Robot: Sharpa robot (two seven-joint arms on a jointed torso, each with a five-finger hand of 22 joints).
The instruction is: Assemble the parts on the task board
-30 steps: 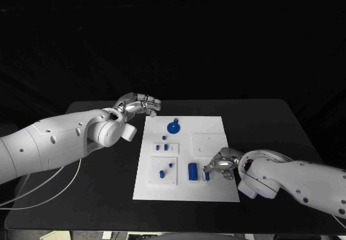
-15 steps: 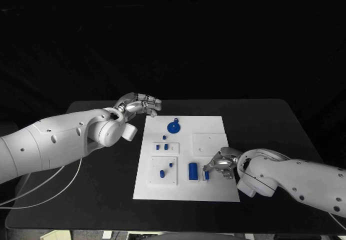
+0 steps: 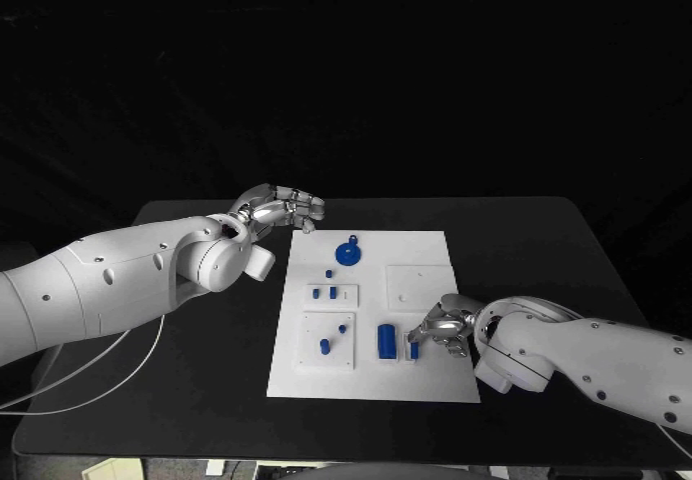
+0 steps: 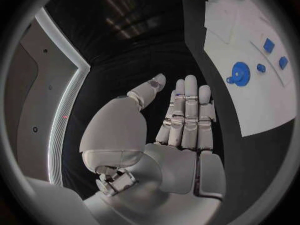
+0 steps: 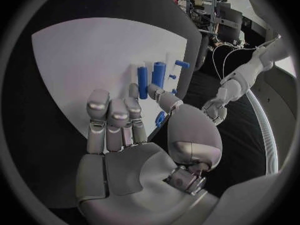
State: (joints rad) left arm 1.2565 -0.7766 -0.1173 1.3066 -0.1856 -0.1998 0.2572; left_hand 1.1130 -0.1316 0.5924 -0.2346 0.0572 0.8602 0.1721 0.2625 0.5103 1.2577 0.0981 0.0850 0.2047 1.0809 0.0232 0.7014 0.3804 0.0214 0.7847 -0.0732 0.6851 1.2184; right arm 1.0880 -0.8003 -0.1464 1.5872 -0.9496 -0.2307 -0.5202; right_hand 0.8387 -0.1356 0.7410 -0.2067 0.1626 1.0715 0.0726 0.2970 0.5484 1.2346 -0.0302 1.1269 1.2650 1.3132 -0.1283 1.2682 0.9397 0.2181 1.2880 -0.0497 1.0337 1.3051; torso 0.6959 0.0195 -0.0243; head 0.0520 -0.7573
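— Nothing moves since a second ago; our right hand [image 3: 444, 330] stays at the task board's [image 3: 433, 385] right edge, thumb and finger around the slim blue cylinder [image 3: 387, 340].
— Our left hand [image 3: 281, 208] hovers off its far-left corner, fingers apart, empty.

A black table [image 3: 562, 250] stands before a dark, unlit backdrop
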